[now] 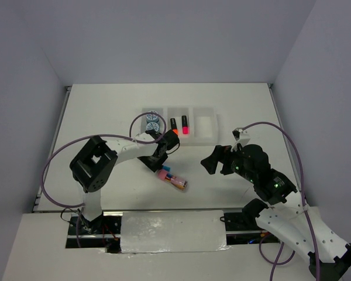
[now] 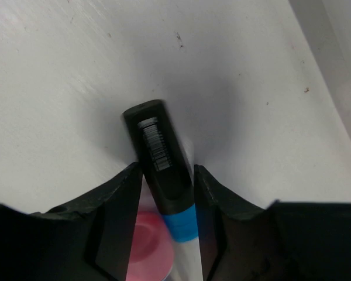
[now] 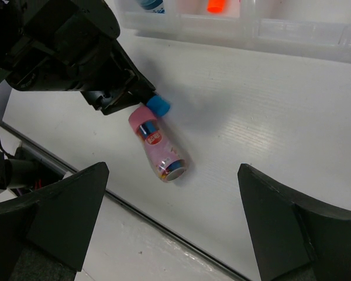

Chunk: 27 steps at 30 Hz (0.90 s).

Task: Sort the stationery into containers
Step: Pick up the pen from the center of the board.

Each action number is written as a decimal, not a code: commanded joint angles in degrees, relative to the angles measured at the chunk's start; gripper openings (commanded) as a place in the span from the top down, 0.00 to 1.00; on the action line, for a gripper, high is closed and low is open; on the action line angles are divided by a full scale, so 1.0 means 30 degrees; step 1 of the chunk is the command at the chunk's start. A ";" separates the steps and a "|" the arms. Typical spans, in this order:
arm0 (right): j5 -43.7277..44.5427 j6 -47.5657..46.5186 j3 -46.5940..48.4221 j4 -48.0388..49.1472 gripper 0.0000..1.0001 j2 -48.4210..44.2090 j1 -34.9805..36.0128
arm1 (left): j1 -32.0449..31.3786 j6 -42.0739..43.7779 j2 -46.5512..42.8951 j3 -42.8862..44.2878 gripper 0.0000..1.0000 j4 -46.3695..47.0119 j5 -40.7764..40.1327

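Currently, left tool [image 2: 167,172] closing on blue-capped marker [image 2: 158,143], right tool [image 3: 176,218] spread wide — holding nothing.

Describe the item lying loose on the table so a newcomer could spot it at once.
Start at the white three-compartment tray at the far middle of the table and come toward the arms to the left gripper, closing on a blue-capped marker. The pink-capped bundle lies right beside that cap. It is stubby and fatter than the slim black markers.
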 commanded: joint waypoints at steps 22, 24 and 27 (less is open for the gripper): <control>0.0313 0.0011 0.0209 0.0184 0.00 -0.0912 0.0174 | -0.1436 0.1752 -0.2881 0.0634 1.00 0.1333 -0.3489; 0.0460 0.0040 0.0355 0.0097 0.00 -0.0999 0.0145 | -0.1962 0.2103 -0.3497 0.1276 1.00 0.1157 -0.4602; 0.0520 0.0011 0.0444 -0.0020 0.00 -0.1029 0.0175 | -0.2432 0.3681 -0.3996 0.1864 1.00 0.2001 -0.5862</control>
